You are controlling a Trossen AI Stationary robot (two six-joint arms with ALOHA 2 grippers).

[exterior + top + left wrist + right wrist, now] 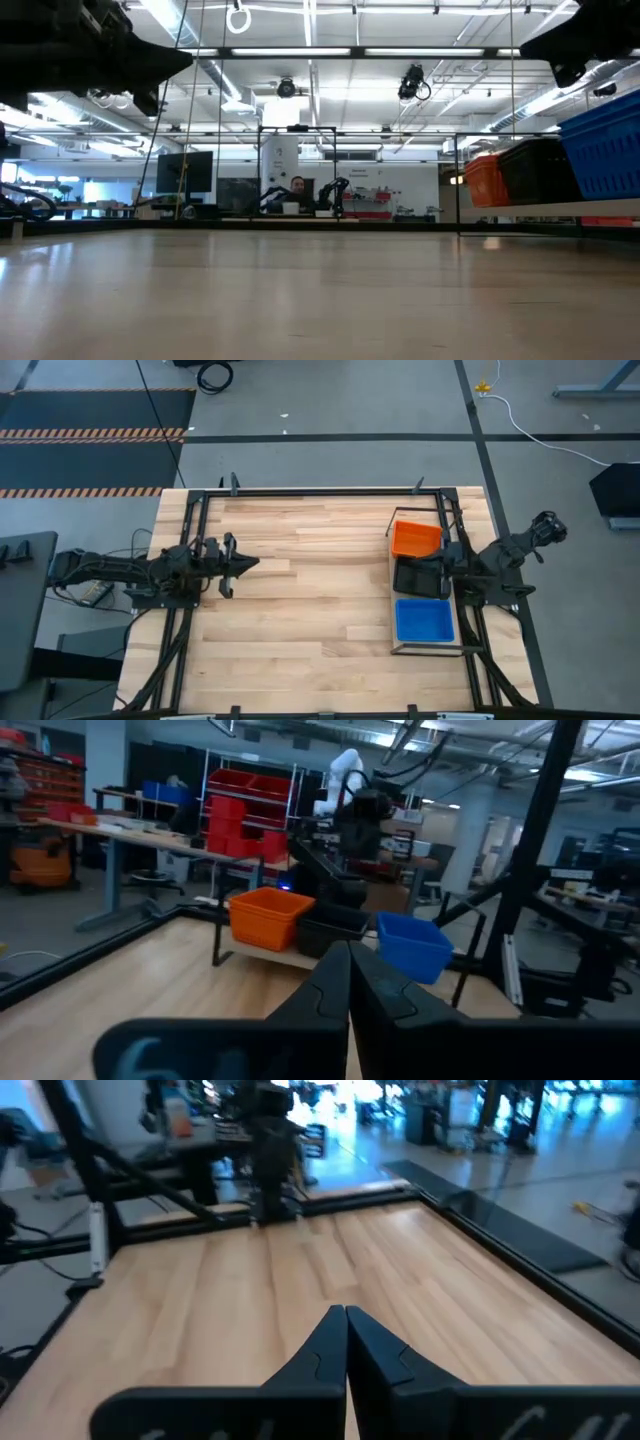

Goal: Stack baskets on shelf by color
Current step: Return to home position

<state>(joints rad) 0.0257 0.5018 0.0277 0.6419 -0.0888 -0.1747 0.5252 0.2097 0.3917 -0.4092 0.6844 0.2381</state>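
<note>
Three baskets sit in a row on the shelf (428, 648) at the table's right side: orange (415, 538) at the far end, black (418, 577) in the middle, blue (424, 620) at the near end. The low view shows orange (481, 180), black (530, 168) and blue (605, 150) standing on the raised board (540, 208). My left gripper (252, 564) hovers shut over the table's left part, pointing at the shelf (349, 952). My right gripper (440, 563) is shut (345, 1312), raised by the black basket and pointing toward the table's left.
Bare wooden tabletop (320, 600) stretches between the two arms. A black metal frame (320, 490) runs along the table's edges, with posts at the corners. A person (297, 186) sits far off in the room behind the table.
</note>
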